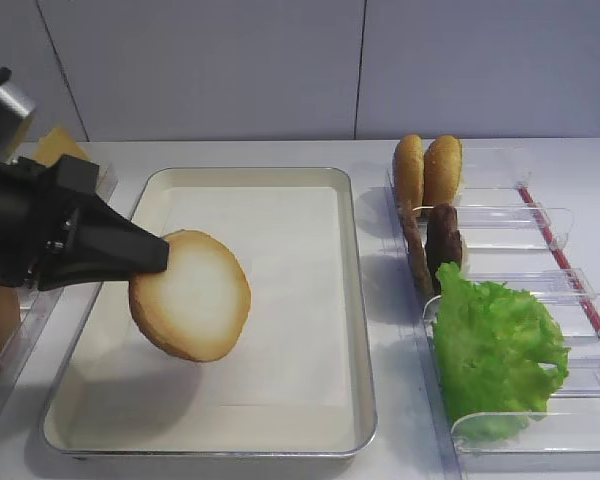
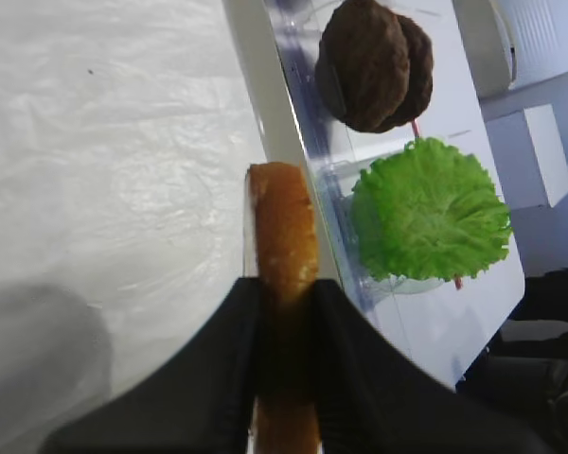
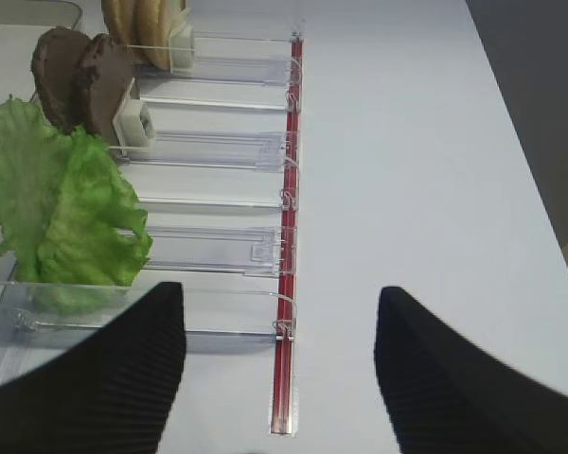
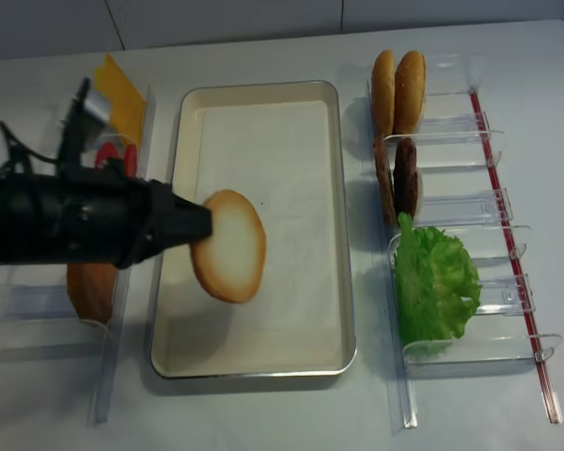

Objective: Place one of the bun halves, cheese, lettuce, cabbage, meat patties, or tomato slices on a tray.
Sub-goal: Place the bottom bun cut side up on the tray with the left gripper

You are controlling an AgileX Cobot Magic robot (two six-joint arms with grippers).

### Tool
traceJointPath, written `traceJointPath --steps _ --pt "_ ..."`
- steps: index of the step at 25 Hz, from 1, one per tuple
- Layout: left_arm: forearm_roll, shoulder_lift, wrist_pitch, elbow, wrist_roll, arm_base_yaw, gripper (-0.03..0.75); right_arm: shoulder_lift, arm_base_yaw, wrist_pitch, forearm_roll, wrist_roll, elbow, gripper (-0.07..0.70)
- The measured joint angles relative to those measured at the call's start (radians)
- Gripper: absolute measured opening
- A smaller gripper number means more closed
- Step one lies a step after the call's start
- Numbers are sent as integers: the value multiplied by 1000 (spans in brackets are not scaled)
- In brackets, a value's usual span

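- Exterior high view: the left claw pinches a bun half by its edge, holding it tilted with the pale cut face toward the camera, above the tray and apart from the white paper liner. My guess is that the edge grip leaves the flat face free to be set down. To the right, clear plastic bins keep the stock upright: two more buns at the back, dark meat patties next, then the lettuce in the nearest bin.
- Right wrist view: the right claw is spread wide over bare tabletop, holding nothing, just beside the red strip along the bin ends. Lettuce, patties and buns stand in their separate compartments at the left.
- Left wrist view: the bun half shows edge-on, squeezed between both black fingers, its crust to the right. Crinkled liner lies beneath; patties and lettuce sit past the tray rim.
- Second overhead view: the bun hangs over the tray's left-centre, and the tray holds only its liner. In the left-hand bins are the cheese, red tomato slices and another bun.
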Motion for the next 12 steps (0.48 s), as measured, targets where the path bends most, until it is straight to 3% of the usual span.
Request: traceJointPath --steps 8,12 --pt "-35 121 -128 0 27 -96 110 0 0 0 0 0 0 459" --pt "-137 179 -156 0 106 -130 110 0 0 0 0 0 0 459"
